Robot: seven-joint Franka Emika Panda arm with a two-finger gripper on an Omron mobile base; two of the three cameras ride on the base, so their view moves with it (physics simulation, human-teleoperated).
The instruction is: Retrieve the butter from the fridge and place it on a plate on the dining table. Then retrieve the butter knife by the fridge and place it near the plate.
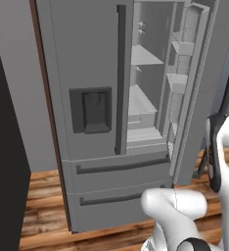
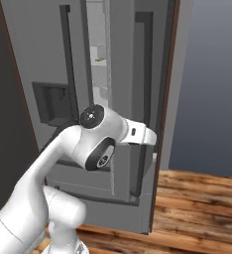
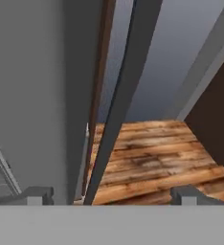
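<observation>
Grey steel fridge (image 1: 97, 112), French-door type, stands directly ahead of me on a brown wood-plank floor (image 3: 152, 153): its left door is closed, carrying a dark dispenser panel (image 1: 91, 111) and a long dark vertical handle (image 1: 121, 78); two bottom drawers (image 1: 119, 184) with dark bar pulls sit beneath. Its right door (image 1: 192, 93) is swung open, baring pale interior shelves (image 1: 145, 105) and door bins (image 1: 182, 49). My pincer (image 3: 111, 195) is spread wide and grips nothing; its two dark fingertips (image 3: 37, 195) stand well apart at the bottom of the hand view. Between them runs the long dark handle of the open door (image 3: 121, 103), slanting away ahead of my pincer, closer to my left-hand tip than to the other, and apart from both as far as I can tell. Beyond the handle, farther out from my pincer, lies the plank floor, with a grey-blue wall (image 3: 157, 62) behind it and a dark brown panel (image 3: 214, 115) off to the far side. In the right base view my white forearm (image 2: 100, 136) reaches across the fridge front toward the open door's edge. One small yellowish item (image 2: 100, 60) rests on an interior shelf, seen through the door gap, well above my pincer; too small for me to say whether it is the butter.
</observation>
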